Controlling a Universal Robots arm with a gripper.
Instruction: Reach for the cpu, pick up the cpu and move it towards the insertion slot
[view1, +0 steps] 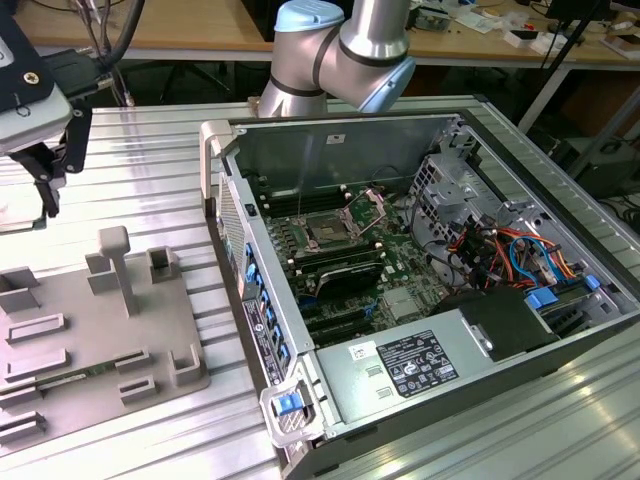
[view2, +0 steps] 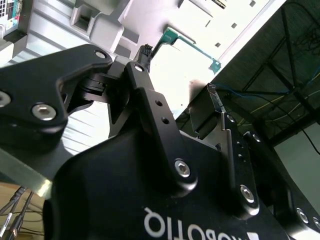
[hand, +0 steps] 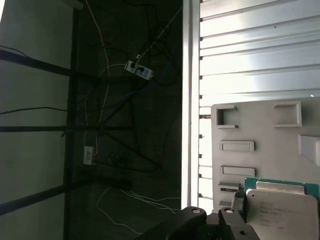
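Note:
The cpu, a small square chip with a silvery top and green rim, is held in my gripper in the first wrist view. In the second wrist view it shows as a bright square with a green edge between my two black fingers. My gripper is closed on the cpu, hovering above the tray's end at the exterior view's left. The insertion slot sits on the green board inside the open computer case, its metal bracket raised.
The open computer case fills the exterior view's right, with a power supply and coloured cables. An upright post and several low holders stand on the tray. The ribbed metal table's edge drops to a floor with cables.

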